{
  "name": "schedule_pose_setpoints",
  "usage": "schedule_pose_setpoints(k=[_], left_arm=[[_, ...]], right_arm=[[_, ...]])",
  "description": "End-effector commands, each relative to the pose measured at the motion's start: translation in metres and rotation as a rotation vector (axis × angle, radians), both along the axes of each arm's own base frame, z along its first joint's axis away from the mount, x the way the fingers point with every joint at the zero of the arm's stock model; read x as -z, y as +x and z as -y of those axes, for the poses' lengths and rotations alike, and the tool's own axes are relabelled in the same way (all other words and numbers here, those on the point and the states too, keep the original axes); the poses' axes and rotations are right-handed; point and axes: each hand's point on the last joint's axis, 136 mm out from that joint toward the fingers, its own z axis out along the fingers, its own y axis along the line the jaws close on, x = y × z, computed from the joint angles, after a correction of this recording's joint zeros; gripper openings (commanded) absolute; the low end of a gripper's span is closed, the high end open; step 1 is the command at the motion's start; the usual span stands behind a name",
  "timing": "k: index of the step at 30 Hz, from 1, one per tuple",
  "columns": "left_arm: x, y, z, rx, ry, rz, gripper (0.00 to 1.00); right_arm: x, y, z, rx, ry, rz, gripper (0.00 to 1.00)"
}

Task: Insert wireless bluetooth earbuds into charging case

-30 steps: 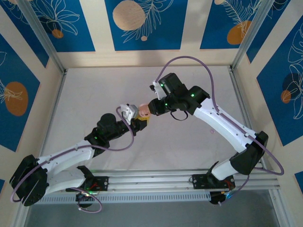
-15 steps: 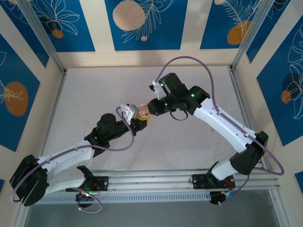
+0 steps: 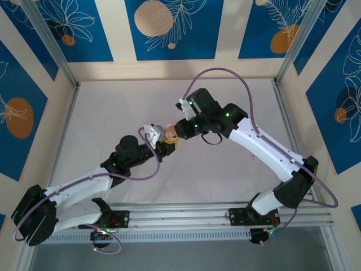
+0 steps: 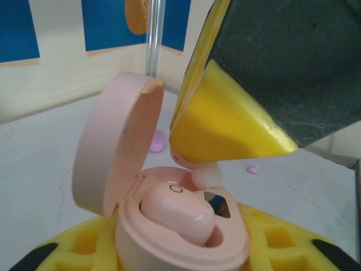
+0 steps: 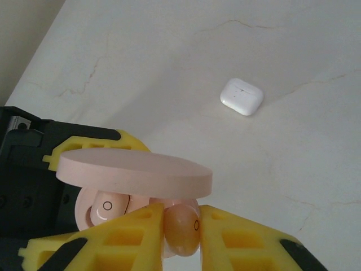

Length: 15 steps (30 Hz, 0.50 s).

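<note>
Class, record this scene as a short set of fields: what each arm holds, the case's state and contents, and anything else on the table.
left fingers: shut on pale pink round plastic charging case
case lid: open, tilted up
in case: one pink earbud, seated
right fingers: pinching second peach-pink earbud over the open case, not seated
table: small white rounded case, lying apart

I have the case (image 4: 186,251) gripped in my left pincer (image 3: 167,143) at mid-table (image 5: 169,62), with its lid (image 4: 113,152) stood open on the left in the left wrist view. One earbud (image 4: 177,212) sits in the case. My right pincer (image 3: 176,131) hangs just above the case, a second earbud (image 5: 181,230) pinched between its jaws, beside the seated one. A spare case (image 5: 241,96) lies on the table, well apart.
</note>
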Motion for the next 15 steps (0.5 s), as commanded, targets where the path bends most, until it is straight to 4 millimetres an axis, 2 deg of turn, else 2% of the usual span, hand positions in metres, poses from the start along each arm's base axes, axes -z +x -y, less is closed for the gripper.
schedule_pose_setpoints(k=[1,9,15], left_arm=[[-0.034,-0.006,0.002,0.014,-0.083,0.070,0.26],[-0.035,-0.006,0.003,0.019,-0.098,0.069,0.26],[-0.038,-0.005,0.003,0.017,-0.107,0.074,0.26]], right_arm=[[0.006,0.000,0.005,0.000,-0.058,0.017,0.22],[0.004,-0.006,-0.004,-0.045,-0.053,0.033,0.22],[0.007,-0.008,-0.004,-0.060,-0.086,0.044,0.23]])
